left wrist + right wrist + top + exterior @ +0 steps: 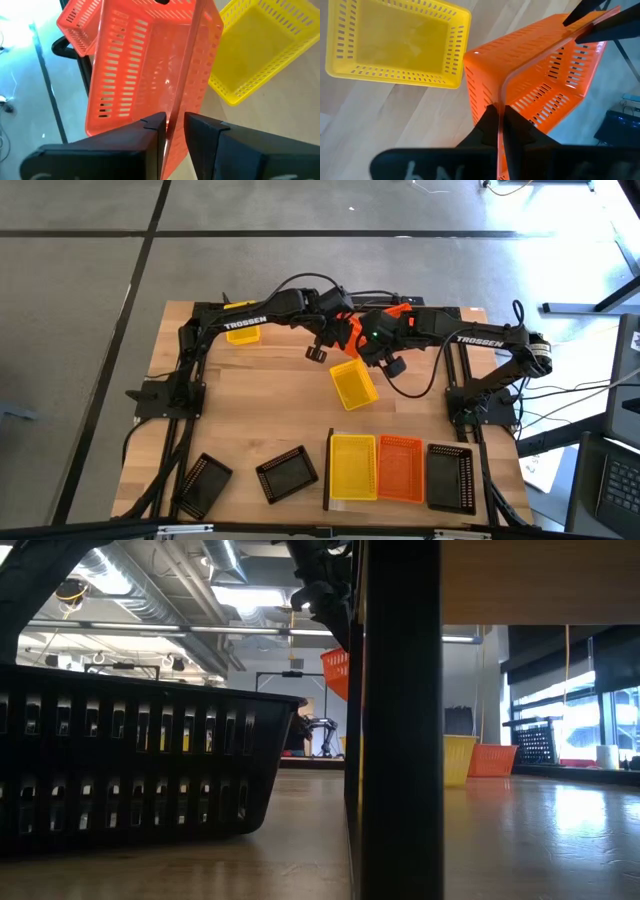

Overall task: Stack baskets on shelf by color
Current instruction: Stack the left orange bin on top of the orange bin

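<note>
Orange basket (352, 330) is held aloft near the table's far edge, rim pinched by right gripper (500, 117), left gripper (175, 125) loosened astride it, apparently for handover.

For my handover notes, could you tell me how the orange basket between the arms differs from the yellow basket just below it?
The orange basket is lifted off the table and tilted, its rim pinched by the right gripper; the yellow basket lies flat on the tabletop, open side up, untouched. They differ in colour. Both are similar slotted rectangular plastic baskets.
</note>
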Controlling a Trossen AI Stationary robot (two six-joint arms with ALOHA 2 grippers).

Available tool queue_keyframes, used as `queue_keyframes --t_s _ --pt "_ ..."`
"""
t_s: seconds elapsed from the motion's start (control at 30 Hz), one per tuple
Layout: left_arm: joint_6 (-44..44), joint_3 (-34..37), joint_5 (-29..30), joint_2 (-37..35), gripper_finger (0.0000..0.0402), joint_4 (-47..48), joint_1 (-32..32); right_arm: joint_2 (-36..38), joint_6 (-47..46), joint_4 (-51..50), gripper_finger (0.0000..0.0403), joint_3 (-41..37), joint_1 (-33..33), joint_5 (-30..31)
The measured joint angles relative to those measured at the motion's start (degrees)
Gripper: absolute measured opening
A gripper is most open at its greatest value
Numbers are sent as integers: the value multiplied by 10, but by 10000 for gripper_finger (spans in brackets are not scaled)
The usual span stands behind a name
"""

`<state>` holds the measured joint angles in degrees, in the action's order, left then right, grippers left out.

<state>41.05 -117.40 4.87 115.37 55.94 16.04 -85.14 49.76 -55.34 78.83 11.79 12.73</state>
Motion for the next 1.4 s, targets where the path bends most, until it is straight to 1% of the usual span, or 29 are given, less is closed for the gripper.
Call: queue_keyframes --t_s 0.4,0.53,0.73,0.83,0.97,1.17,1.4 --pt "0 0 -4 -6 57 12 0 0 0 -10 0 0 0 0" --pt "-4 0 -30 -17 57 27 1 0 -1 -15 0 0 0 2" --pt "-9 0 -33 -27 57 24 -1 0 0 -14 0 1 1 3" --pt "-20 0 -32 -28 57 26 -1 0 -1 -14 0 1 0 7" --pt "-39 0 -29 -29 57 26 -1 2 -3 -20 0 1 0 28" --pt "-78 0 -26 -30 57 26 -1 20 -41 -37 0 1 0 31" --pt "-120 0 -26 -30 57 22 9 55 -44 -55 0 1 0 30"
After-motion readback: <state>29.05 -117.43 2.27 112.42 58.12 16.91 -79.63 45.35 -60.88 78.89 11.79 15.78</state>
